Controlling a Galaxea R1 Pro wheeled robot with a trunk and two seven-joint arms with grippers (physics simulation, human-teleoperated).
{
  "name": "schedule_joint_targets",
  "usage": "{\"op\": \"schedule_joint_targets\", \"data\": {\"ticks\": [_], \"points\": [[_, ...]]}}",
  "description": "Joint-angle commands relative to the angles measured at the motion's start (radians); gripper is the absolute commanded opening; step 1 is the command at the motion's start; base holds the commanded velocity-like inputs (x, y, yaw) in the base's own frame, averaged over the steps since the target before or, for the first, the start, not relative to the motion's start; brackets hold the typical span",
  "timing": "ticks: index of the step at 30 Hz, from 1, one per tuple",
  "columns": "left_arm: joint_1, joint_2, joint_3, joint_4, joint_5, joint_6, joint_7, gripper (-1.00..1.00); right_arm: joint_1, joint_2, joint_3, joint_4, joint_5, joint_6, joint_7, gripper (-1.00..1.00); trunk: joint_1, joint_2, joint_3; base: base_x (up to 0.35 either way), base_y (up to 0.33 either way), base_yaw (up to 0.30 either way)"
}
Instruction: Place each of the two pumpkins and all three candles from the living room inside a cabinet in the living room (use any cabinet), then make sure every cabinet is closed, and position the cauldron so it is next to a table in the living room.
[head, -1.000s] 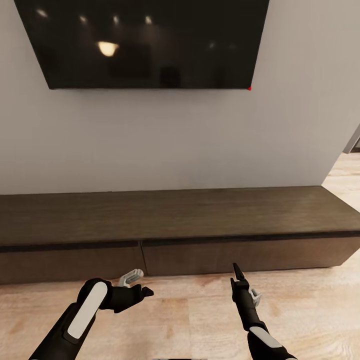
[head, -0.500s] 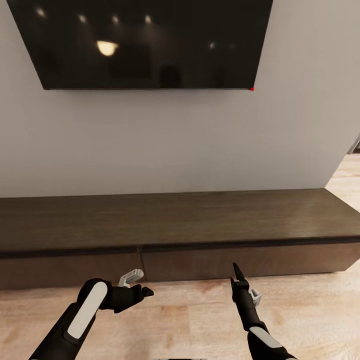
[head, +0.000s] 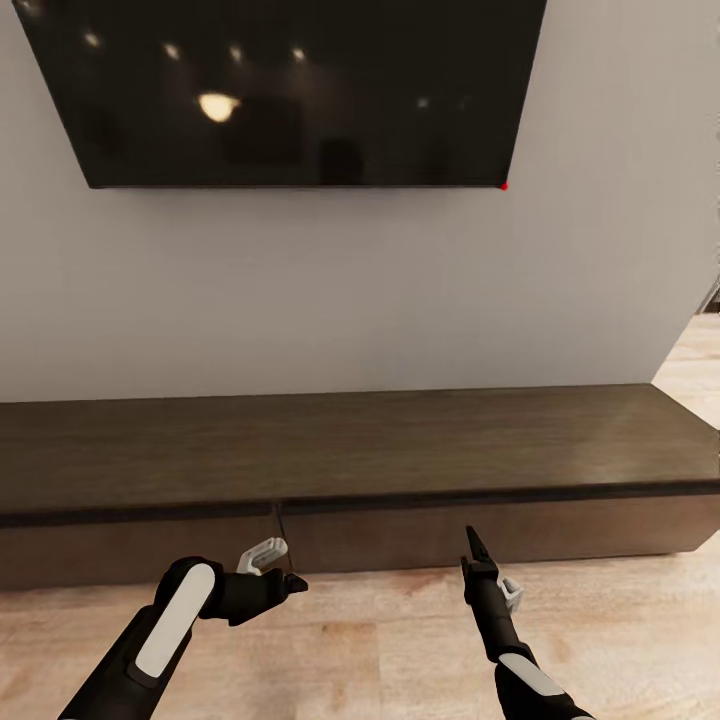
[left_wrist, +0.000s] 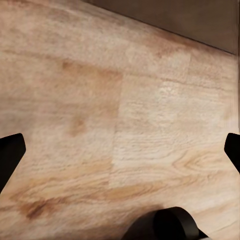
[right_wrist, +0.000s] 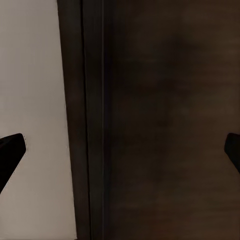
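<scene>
The cabinet (head: 350, 445) is a long, low dark-brown unit against the white wall, and its two drawer fronts (head: 480, 530) look shut, meeting at a seam. My left gripper (head: 288, 580) hovers over the wood floor just in front of that seam, open, with nothing between its fingertips (left_wrist: 10, 152). My right gripper (head: 474, 548) points at the right drawer front, open and empty, and the right wrist view shows the dark wood close up (right_wrist: 165, 120). The pumpkins, candles and cauldron are out of view.
A large black TV (head: 290, 90) hangs on the wall above the cabinet. Light wood floor (head: 380, 640) runs between me and the unit. The wall ends at the right, where more floor (head: 700, 360) continues past the cabinet's end.
The whole picture has slid slightly down, so the camera has moved a little. Both arms keep the same pose and both grippers stay open.
</scene>
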Motion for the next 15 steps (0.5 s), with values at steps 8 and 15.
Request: {"op": "schedule_joint_targets", "data": {"ticks": [8,15], "points": [[0.000,0.001,-0.002,-0.001,0.013,0.001,0.010,1.00,-0.001,-0.001,0.008,0.001,-0.006,-0.008,0.002,1.00,-0.012,0.021,0.013,0.000,0.000,0.000],[0.000,0.001,-0.001,-0.001,0.015,0.001,0.010,1.00,-0.001,0.000,0.008,0.002,-0.006,-0.008,0.002,1.00,-0.012,0.021,0.013,0.001,0.000,0.000]]}}
